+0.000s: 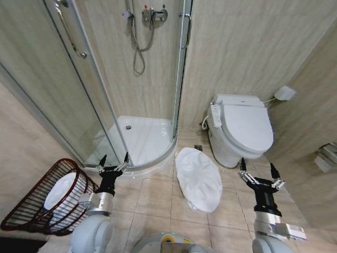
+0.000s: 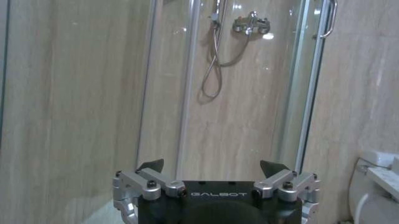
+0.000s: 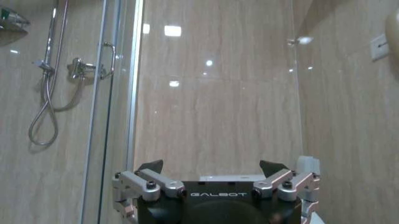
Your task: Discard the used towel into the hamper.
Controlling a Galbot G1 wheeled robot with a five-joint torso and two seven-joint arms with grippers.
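Towel (image 1: 198, 178) lies crumpled between both spread, empty pincers, left pincer (image 1: 114, 164) and right pincer (image 1: 259, 175); pinch a raised fold, then carry to hamper (image 1: 31, 211) beside left pincer.

We record the towel (image 1: 198, 178) as plain white, without pattern, on a floor (image 1: 152, 200) of beige tiles with thin pale grout lines. The hamper (image 1: 31, 208) is dark reddish-brown in an open woven lattice, with white fabric showing inside. The toilet (image 1: 242, 129) and shower tray (image 1: 147, 138) are white. The walls (image 1: 237, 47) are beige stone with faint veining. Both the left end effector (image 1: 114, 162) and right end effector (image 1: 259, 171) are black with silver brackets.
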